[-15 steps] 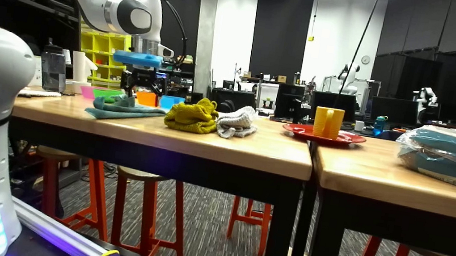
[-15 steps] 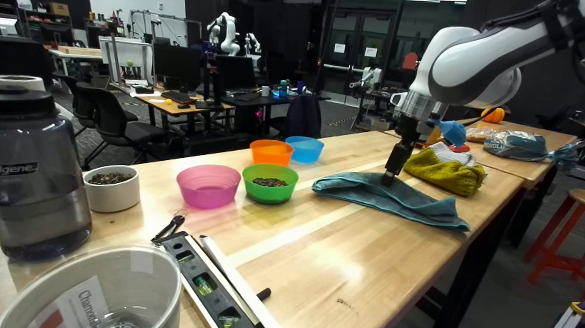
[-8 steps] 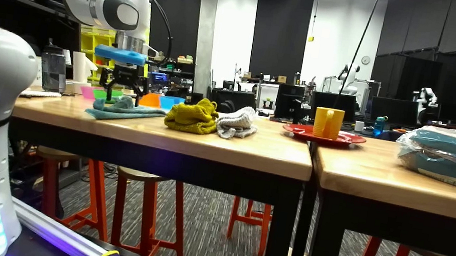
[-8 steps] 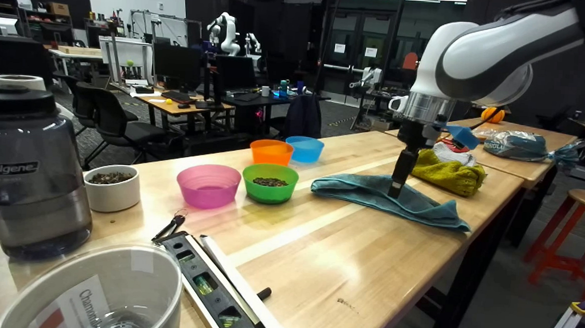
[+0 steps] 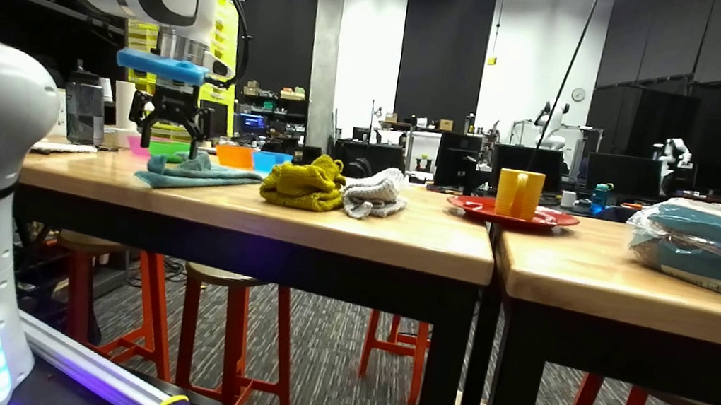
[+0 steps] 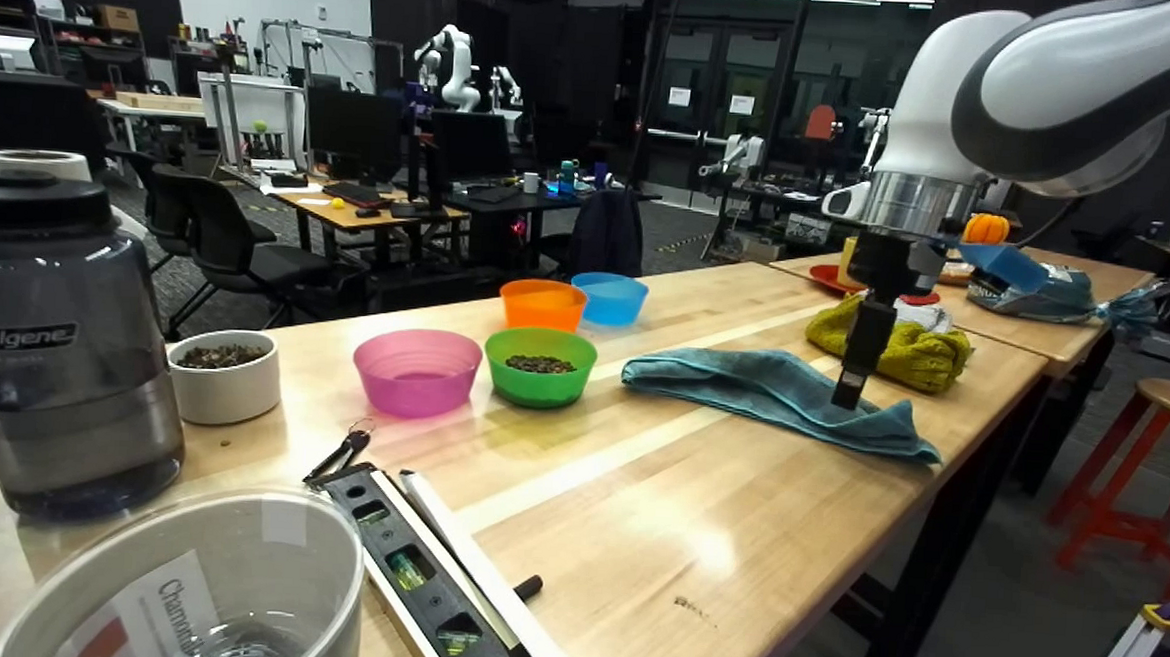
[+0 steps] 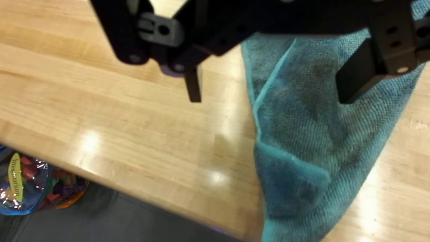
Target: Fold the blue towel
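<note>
The hand (image 5: pixel 168 151) is held pointing down, its jaws spread apart; in the wrist view one is seen over the blue towel (image 7: pixel 302 127), the other over the counter (image 7: pixel 144 117). The towel is not touched. It is laid in a long, loosely creased strip, with a green bowl (image 6: pixel 542 390) and a mustard cloth (image 5: pixel 302 185) placed nearby.

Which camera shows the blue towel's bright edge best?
The wrist view: it looks closely down on the blue towel, so its bright edge shows plainly, though cropped. Both exterior views show the towel from farther off, its edge hard to make out.
</note>
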Controlling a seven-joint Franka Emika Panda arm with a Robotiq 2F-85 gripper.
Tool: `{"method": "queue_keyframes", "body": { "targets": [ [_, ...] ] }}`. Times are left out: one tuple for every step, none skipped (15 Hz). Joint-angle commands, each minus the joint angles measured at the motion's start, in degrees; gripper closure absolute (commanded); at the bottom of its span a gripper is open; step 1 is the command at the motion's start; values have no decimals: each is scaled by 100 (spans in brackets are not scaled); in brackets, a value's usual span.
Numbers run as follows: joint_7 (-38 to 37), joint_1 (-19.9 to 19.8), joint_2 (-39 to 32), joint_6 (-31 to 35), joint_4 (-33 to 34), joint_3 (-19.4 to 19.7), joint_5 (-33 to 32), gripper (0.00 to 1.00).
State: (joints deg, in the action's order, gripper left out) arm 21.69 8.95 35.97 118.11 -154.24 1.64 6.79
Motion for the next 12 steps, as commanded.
{"method": "queue_keyframes", "body": {
  "targets": [
    [-246, 15, 658, -363, -287, -115, -85, 0],
    [-271, 22, 752, -427, -346, -127, -83, 0],
    [-288, 22, 836, -452, -417, -152, -108, 5],
    [-291, 30, 895, -474, -474, -156, -107, 15],
    [-291, 30, 962, -484, -535, -161, -125, 29],
    [-301, 32, 1014, -476, -586, -174, -144, 29],
    [-303, 32, 1052, -444, -649, -177, -165, 34],
    [-315, 30, 919, -503, -467, -178, -202, 40],
    [-323, 29, 932, -479, -492, -182, -239, 49],
    [-327, 33, 946, -487, -485, -178, -259, 57],
    [-324, 33, 946, -483, -477, -176, -287, 66],
    [-332, 36, 954, -487, -472, -181, -307, 73]
  ]
}}
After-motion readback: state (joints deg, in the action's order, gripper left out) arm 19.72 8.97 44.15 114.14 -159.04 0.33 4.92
